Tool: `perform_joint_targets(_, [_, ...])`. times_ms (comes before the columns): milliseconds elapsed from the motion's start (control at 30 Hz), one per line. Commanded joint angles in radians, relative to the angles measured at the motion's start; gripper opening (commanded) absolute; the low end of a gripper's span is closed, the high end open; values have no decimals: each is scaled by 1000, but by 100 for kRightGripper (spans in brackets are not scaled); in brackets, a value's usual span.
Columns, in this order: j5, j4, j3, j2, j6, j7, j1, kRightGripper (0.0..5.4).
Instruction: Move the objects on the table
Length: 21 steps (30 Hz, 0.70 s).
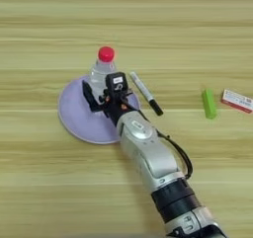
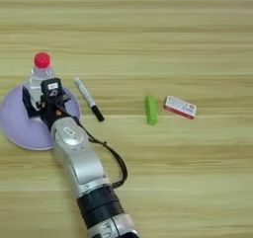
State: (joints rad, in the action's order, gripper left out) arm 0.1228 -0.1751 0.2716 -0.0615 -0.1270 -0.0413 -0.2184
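A clear plastic bottle with a red cap stands upright on the far part of a round lilac plate. My right gripper reaches in from the bottom right, one black finger on each side of the bottle's lower body, opening to let it go. A white marker with a black cap lies just right of the plate, slanting toward the near right. Further right on the table lie a small green block and a red-and-white flat packet.
My silver forearm crosses the near right part of the table, with a black cable looping beside it. Bare wood stretches along the far side and the near left.
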Motion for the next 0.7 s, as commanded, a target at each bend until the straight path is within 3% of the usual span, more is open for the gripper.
perform_joint_targets(33, [2,71,13,-79,6,-4,-27,464])
perform_joint_targets(200, [5,135,28,-65,-18,-8,12,536])
perform_joint_targets(367, [3,191,39,-43,-45,-14,74,536])
perform_joint_targets(700, [1,249,19,-19,-71,-14,128,536])
